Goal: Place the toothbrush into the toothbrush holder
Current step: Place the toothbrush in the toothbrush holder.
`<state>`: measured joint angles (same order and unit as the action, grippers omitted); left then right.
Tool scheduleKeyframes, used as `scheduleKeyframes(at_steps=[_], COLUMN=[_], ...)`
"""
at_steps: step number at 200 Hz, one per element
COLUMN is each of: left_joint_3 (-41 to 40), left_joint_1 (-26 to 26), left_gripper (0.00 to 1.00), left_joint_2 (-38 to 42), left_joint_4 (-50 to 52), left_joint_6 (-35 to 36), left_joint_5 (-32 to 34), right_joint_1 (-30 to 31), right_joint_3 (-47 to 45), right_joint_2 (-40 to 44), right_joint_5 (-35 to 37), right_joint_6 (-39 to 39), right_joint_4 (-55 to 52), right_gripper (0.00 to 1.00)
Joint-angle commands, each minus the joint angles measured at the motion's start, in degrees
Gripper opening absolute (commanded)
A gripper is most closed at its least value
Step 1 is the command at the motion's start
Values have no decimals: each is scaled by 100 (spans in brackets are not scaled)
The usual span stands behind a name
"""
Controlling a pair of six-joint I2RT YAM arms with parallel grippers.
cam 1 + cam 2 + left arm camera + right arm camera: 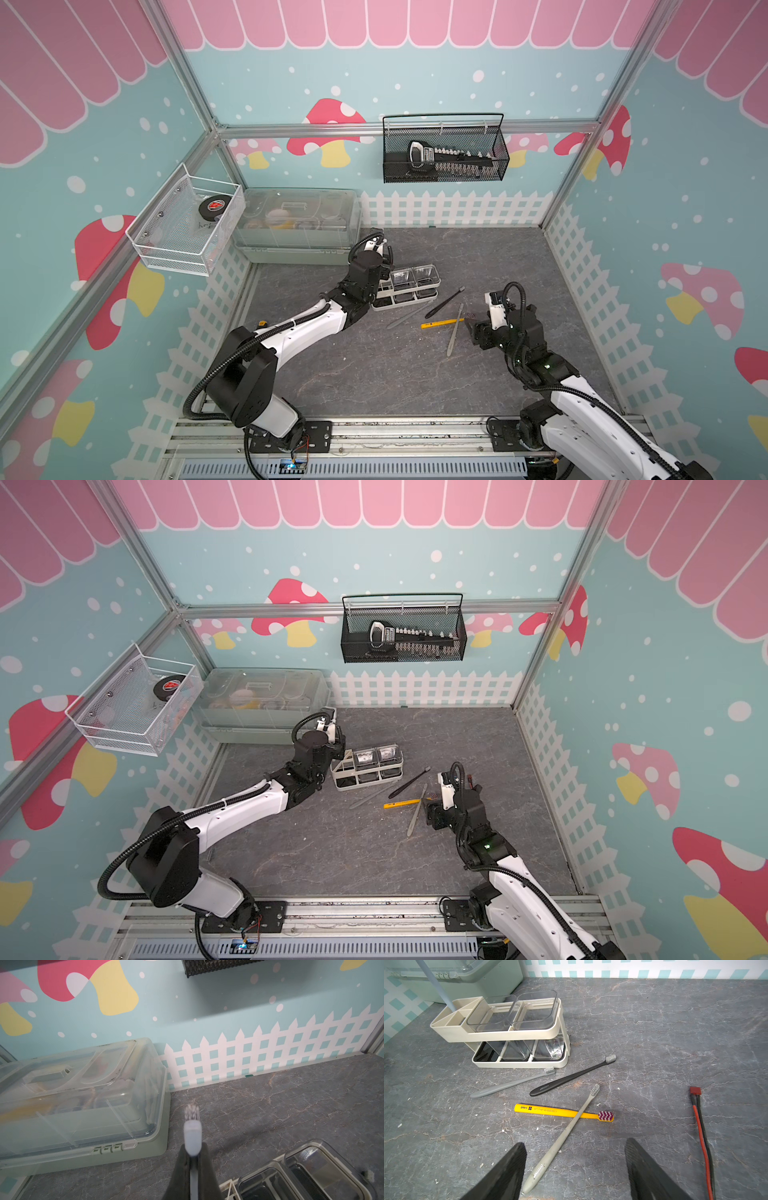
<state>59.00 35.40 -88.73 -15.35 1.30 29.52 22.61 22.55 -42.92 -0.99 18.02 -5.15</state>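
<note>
While the left tool (193,1147) is clenched on a pale blue toothbrush (192,1136), the bristled head pokes out just past its fingertips. Below the tool the handle slants down into the divided end of the holder (500,1037). It enters the compartment on the side away from the right tool, though I cannot tell how deep it goes. The holder stands on the table (664,1032) right under the left tool, and its two clear cups (535,1009) sit in the rack on the side farther from that tool. A clear-lidded box (83,1105) sits close beside the left tool, by the back wall. The right tool (575,1142) is released, jaws wide apart and low over the table, well apart from the holder. The handle end of a beige brush (566,1132) lies on the table below and beyond the jaws. Just ahead of this tool the beige brush lies across a yellow brush (550,1111). Beyond those, a black brush (571,1079) and a grey brush (512,1084) lie flat between the tool and the holder. The grey one's head lies just beside the holder's base.
</note>
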Motion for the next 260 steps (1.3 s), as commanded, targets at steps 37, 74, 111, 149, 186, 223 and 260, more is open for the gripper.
scheduleKeyframes(at_steps=[37, 74, 111, 149, 186, 223, 260], left_joint_3=[-301, -484, -644, -688, -653, -713, -713], left_joint_1=[-33, 21, 59, 55, 56, 60, 60], left_gripper=[0, 0, 0, 0, 0, 0, 0], left_joint_2=[-312, -520, -622, -759, -909, -1050, -1131], left_joint_4=[-701, -1064, -1422, -1596, -1652, -1881, -1888], left_joint_6=[-224, -125, -32, -32, -25, 19, 11], left_joint_5=[-34, -56, -34, 1, 19, -16, 70], right_joint_1=[24, 24, 25, 25, 24, 24, 24], right_joint_3=[-101, -102, -120, -119, -121, -113, -93], right_joint_2=[84, 68, 63, 54, 32, 27, -10], right_joint_5=[79, 73, 99, 100, 111, 118, 132], right_joint_6=[-62, -71, -79, -97, -110, -115, -123], right_joint_4=[-18, -21, -15, -12, -8, -10, -12], right_gripper=[75, 76, 76, 76, 76, 76, 77])
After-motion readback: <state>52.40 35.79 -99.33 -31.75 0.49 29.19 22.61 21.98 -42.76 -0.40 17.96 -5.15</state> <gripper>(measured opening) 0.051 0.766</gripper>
